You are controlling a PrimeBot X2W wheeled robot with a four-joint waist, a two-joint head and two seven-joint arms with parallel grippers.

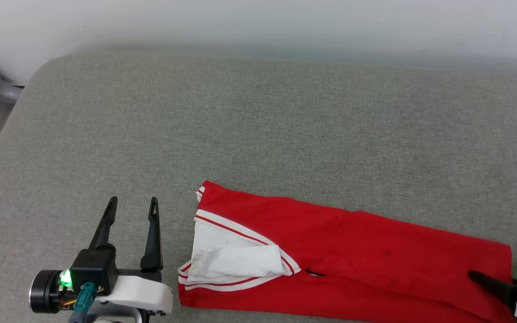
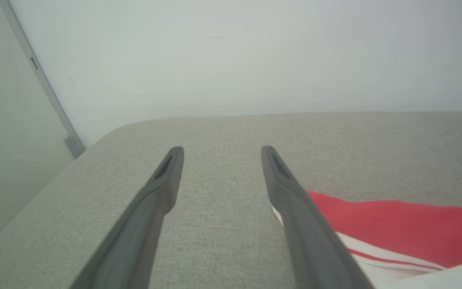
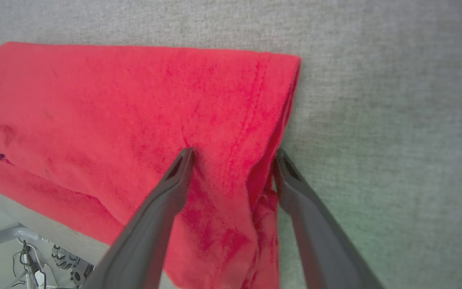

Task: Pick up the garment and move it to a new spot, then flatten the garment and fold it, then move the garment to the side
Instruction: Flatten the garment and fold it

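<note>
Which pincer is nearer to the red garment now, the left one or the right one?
Right. The right pincer is on one end of the garment, open, with cloth between its fingers. The left pincer stands beside its other end, apart from it.

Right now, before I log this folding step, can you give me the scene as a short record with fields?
surface: grey padded top
garment: red, folded into a long strip, lying flat near the front edge
white sleeve: folded on top at the strip's left end
left claw: open, above bare padding beside the sleeve end, clear of the cloth
right claw: open, fingers either side of the hem end, cloth bunched between them
</note>
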